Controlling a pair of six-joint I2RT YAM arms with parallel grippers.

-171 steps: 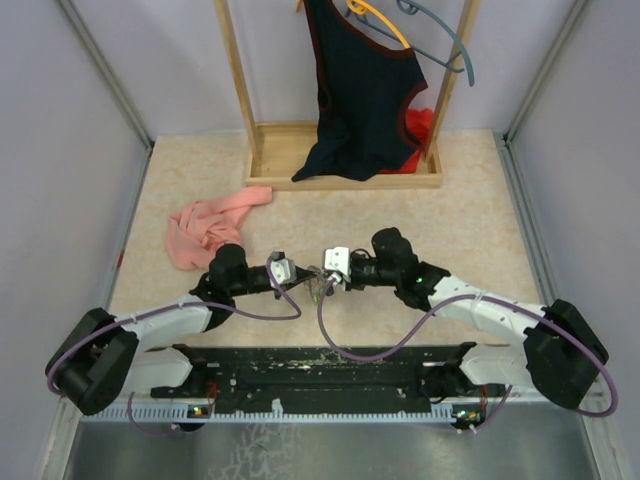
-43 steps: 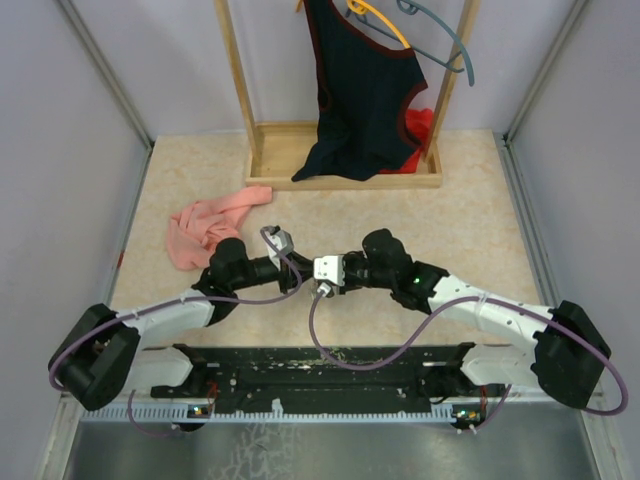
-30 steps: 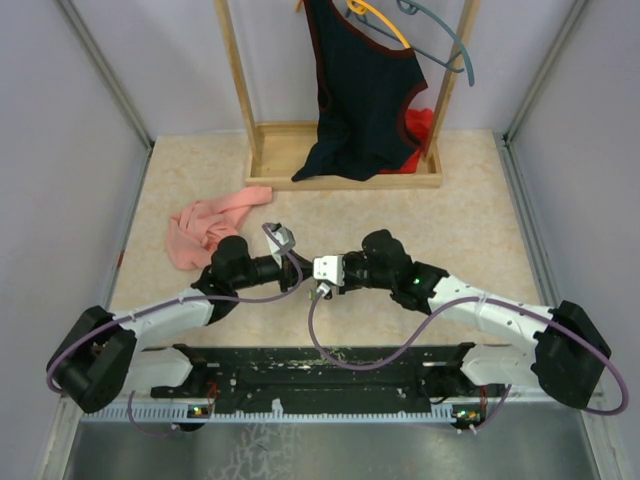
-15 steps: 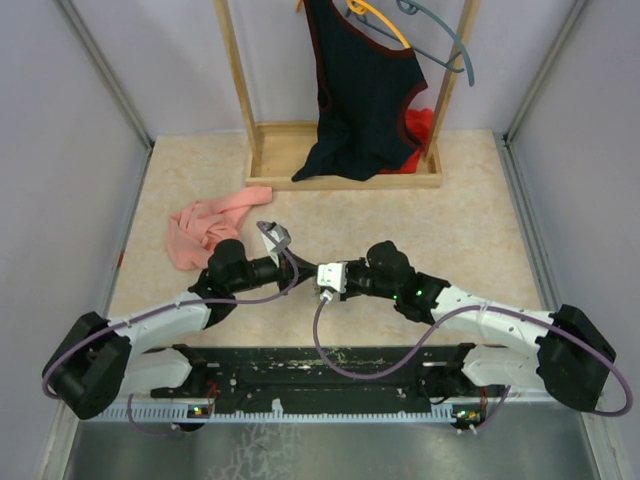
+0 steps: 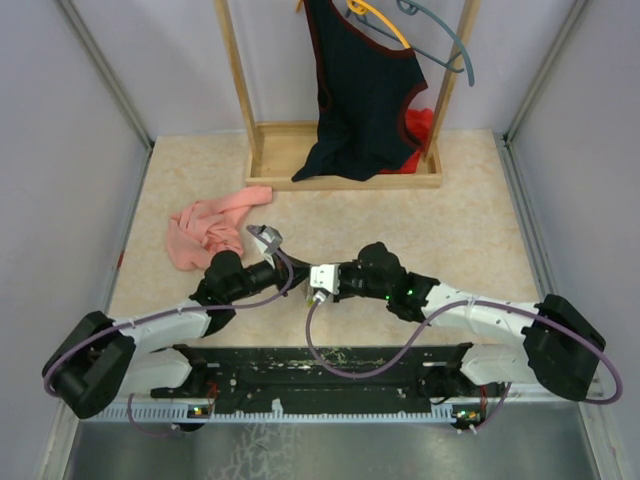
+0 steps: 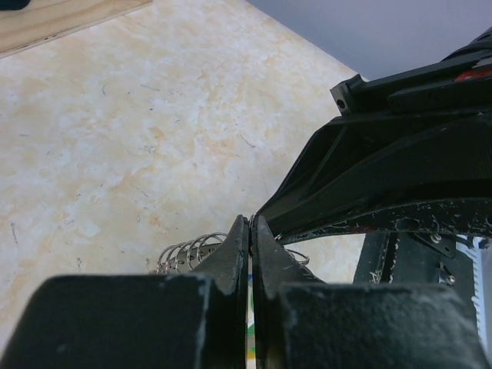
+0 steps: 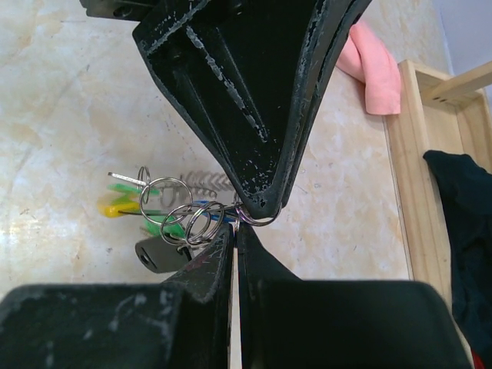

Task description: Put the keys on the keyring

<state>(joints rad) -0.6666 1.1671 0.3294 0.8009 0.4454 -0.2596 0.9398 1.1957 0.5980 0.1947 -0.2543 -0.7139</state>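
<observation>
My two grippers meet tip to tip low over the table's near middle, the left gripper (image 5: 292, 276) (image 6: 250, 223) and the right gripper (image 5: 304, 283) (image 7: 234, 225). Both are shut. In the right wrist view the left gripper's fingertips (image 7: 260, 201) pinch a small metal split ring (image 7: 258, 218). The keyring's thin grey wire (image 7: 165, 213) runs from a yellow piece (image 7: 114, 207) to my right tips, which seem shut on it. Several split rings (image 7: 184, 217) (image 6: 190, 250) hang on it. The keys, with green (image 7: 127, 188), blue and black (image 7: 157, 254) heads, hang beside it. The bunch is hidden in the top view.
A pink cloth (image 5: 205, 225) lies at the left behind the arms. A wooden rack (image 5: 270, 150) stands at the back with a dark top (image 5: 360, 90), a red cloth (image 5: 420, 125), and orange and grey hangers (image 5: 440, 40). Walls close both sides.
Both grippers have stayed close together with the keys between them. In the last second the pair drifted slightly left and nearer, and the left wrist rolled.
</observation>
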